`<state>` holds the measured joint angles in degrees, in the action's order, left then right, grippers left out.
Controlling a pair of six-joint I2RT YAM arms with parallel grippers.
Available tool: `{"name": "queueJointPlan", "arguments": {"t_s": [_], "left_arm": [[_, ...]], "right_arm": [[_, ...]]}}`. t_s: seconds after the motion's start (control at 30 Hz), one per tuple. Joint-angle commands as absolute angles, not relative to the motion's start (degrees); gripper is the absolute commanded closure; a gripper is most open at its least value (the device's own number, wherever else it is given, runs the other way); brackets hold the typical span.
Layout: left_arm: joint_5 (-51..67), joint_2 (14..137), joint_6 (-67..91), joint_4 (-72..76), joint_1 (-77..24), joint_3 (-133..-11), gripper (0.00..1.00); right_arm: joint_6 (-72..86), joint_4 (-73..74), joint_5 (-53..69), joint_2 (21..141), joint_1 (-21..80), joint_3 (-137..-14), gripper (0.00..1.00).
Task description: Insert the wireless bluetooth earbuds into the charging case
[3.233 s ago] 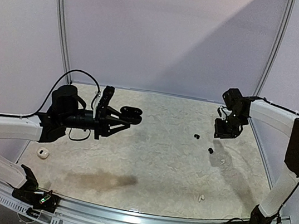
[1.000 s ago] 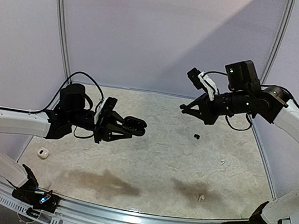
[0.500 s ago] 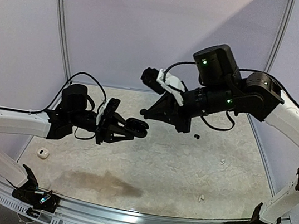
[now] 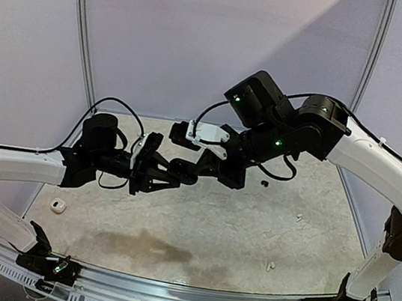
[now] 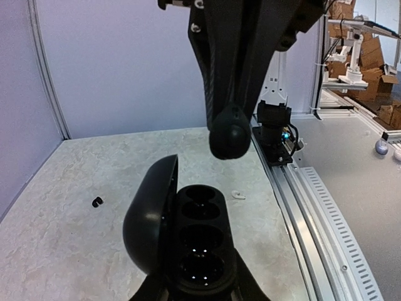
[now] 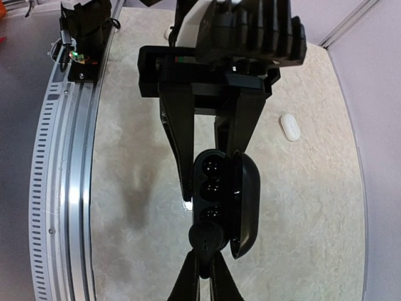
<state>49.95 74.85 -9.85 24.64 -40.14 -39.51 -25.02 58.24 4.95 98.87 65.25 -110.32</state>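
Black earbud [image 6: 205, 237], one of the wireless set, is pinched between the closed fingers of the right gripper [image 6: 205, 257] and hangs in the air over the middle of the table [image 4: 234, 231], at the far end of the black charging case [image 5: 200, 235]. In the left wrist view a narrow gap shows between this bud and the case below it, so the two are close but apart; in the right wrist view the bud overlaps the end of the case nearest that camera. The case is open. Its lid [image 5: 150, 213] stands upright on the hinge along one long side, and a row of round, glossy wells [image 5: 200, 210] faces upward. The left gripper [image 4: 171, 175] is clamped on the body of the case, one finger on each side, and carries it clear of the table with the arm reaching in from the left. The right arm arches over from the right, its fingers pointing down towards the case. A second black earbud [image 4: 263, 182] lies on the table behind and to the right of the two grippers. Two white earbuds lie further right, one [image 4: 299, 217] near the right edge and one [image 4: 271, 266] near the front edge. A small white case [image 4: 56, 205], shut, rests flat on the table at the far left, well apart from everything else.
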Motion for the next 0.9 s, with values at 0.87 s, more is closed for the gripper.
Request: {"name": "queueJointPlan", "arguments": {"t_s": [0.87], "left_arm": [[49.06,74.57,-15.28,28.72,-41.37,-39.16,1.00]], "right_arm": [[-33.46,65.46,-5.34,108.00,65.66,-119.25,0.95]]}}
